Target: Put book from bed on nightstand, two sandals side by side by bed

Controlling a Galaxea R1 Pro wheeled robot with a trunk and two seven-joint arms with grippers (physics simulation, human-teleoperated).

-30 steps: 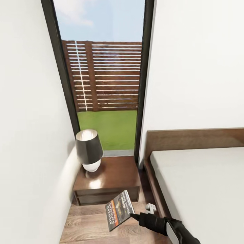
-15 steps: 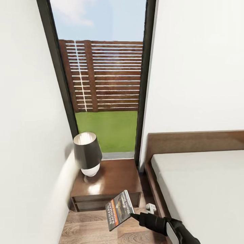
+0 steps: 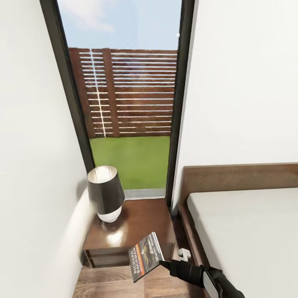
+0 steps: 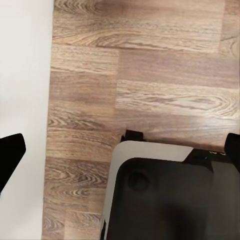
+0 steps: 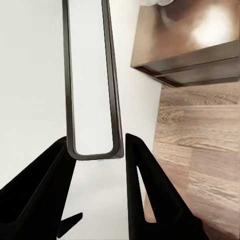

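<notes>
now the right hand (image 3: 162, 262) pinches the book (image 3: 145, 256) by its edge, held tilted just before the nightstand (image 3: 140, 219) — probably to lay it there.

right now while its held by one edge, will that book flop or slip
Probably stiff enough: the book sticks out flat from the right pincer without sagging. Held only at its edge and tilted, it might twist or slip when set on the nightstand.

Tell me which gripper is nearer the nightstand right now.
Right. The right gripper holds the book just in front of the nightstand; the left gripper points down at bare floor.
</notes>
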